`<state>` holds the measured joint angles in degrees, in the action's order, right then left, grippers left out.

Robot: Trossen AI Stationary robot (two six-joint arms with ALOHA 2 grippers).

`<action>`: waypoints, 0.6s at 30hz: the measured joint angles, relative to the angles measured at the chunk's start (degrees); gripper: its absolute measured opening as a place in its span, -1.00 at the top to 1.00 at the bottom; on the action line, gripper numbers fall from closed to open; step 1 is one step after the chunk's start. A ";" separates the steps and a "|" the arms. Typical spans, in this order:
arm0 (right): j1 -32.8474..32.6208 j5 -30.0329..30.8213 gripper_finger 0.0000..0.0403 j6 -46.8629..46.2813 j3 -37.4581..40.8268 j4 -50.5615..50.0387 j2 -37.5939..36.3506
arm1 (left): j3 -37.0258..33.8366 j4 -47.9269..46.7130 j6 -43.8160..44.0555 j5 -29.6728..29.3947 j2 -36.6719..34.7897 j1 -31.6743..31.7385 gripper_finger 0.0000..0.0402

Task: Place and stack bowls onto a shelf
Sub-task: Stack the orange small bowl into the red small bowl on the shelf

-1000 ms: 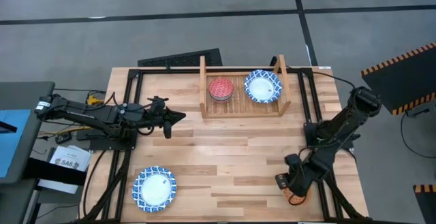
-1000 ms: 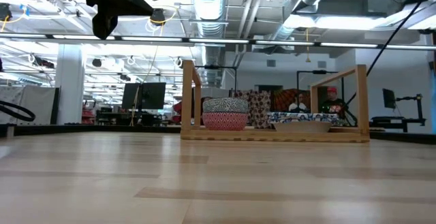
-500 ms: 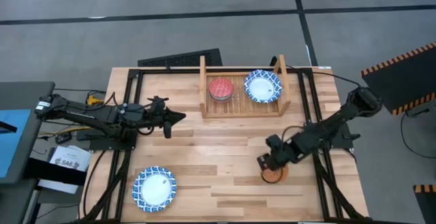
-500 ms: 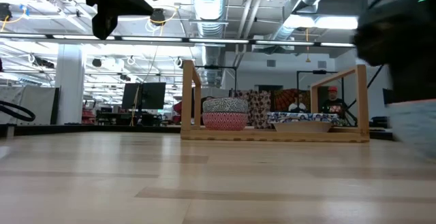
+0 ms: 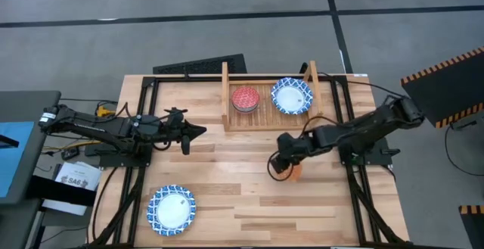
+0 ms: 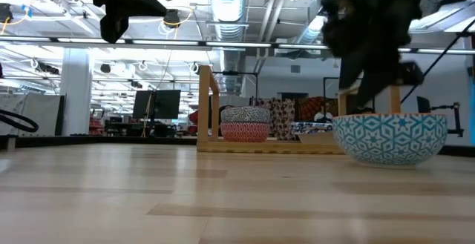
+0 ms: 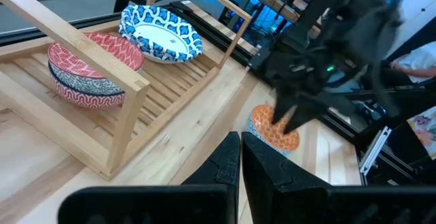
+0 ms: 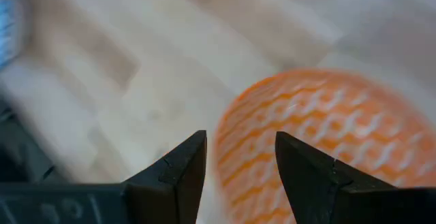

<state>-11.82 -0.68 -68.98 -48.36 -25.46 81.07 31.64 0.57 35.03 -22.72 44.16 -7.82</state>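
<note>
Floor [image 5: 227, 29]: grey concrete, dark lines across it. Table [image 5: 227, 185]: pale butcher-block wood, matt, with a black frame [image 5: 144, 105] set on it.

Shelf [image 5: 266, 105]: light wooden slats, an upright board at each end. It sits at the table's far edge, and its long axis runs left to right.

Red bowl [image 5: 245, 98]: at the shelf's left end, mouth up, white net pattern. From the left wrist view I see it tops a small stack, its own outside patterned grey, with another red one beneath it.

White bowl [image 5: 292, 96]: wide and shallow with a blue patterned rim, at the shelf's right end, leaning a little against the side board.

Second white bowl [image 5: 171, 209]: same make, flat on the table's near left, well apart from everything else.

Orange bowl [image 5: 293, 175]: small and round with a white net pattern, upright, mouth up. Being round, it has no long axis. It is on the open table just in front of the shelf's right half and appears to rest on the wood.

Right gripper [image 5: 281, 166]: reaches in from the right to the bowl's left rim. Its fingers [image 8: 178, 173] are part open with the rim between them, so I read it as not yet holding the orange bowl.

Left gripper [image 5: 201, 130]: waits at mid-left, pointing right, its fingers closed to a thin slit on nothing.
</note>
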 joint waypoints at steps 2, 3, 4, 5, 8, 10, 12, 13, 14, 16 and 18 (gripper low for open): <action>-1.38 -1.78 0.00 0.26 -1.60 -1.16 -1.18 | 0.00 0.01 -0.10 0.00 -0.01 -0.02 1.00; -2.32 -2.44 0.00 0.07 -2.18 -1.33 -1.53 | 0.00 0.01 -0.12 0.00 0.00 -0.02 1.00; -3.42 -3.03 0.00 -0.12 -2.73 -1.29 -1.65 | 0.00 0.01 -0.14 0.00 -0.02 0.00 1.00; -4.64 -3.60 0.00 -0.44 -3.16 -1.27 -1.59 | 0.00 0.01 -0.18 0.00 -0.02 0.00 1.00; -8.29 -4.05 0.00 -1.28 -4.28 -1.54 0.20 | 0.00 -0.05 -0.26 0.00 -0.02 -0.02 1.00; -10.02 -4.02 0.00 -1.10 -4.64 -1.82 1.86 | 0.00 -0.06 -0.27 0.00 -0.01 -0.02 1.00; -10.60 -3.72 0.00 -0.99 -4.93 -1.81 3.72 | 0.00 -0.16 -0.28 -0.05 -0.01 0.00 1.00; -10.66 -3.20 0.00 -0.82 -5.00 -2.27 4.52 | 0.00 -0.16 -0.27 -0.05 0.00 0.00 1.00; -10.63 -2.52 0.00 -0.38 -5.29 -2.74 5.27 | 0.00 -0.18 -0.27 -0.05 -0.02 -0.02 1.00; -10.49 -0.96 0.00 1.45 -6.16 -3.02 6.79 | 0.00 -0.21 -0.28 -0.05 -0.02 0.00 1.00; -10.30 0.93 0.00 3.20 -6.95 -4.52 8.26 | 0.00 -0.21 -0.27 -0.05 -0.02 0.00 1.00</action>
<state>-22.12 0.25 -65.78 -55.31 -29.97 89.33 31.64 0.36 34.76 -22.77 44.14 -7.81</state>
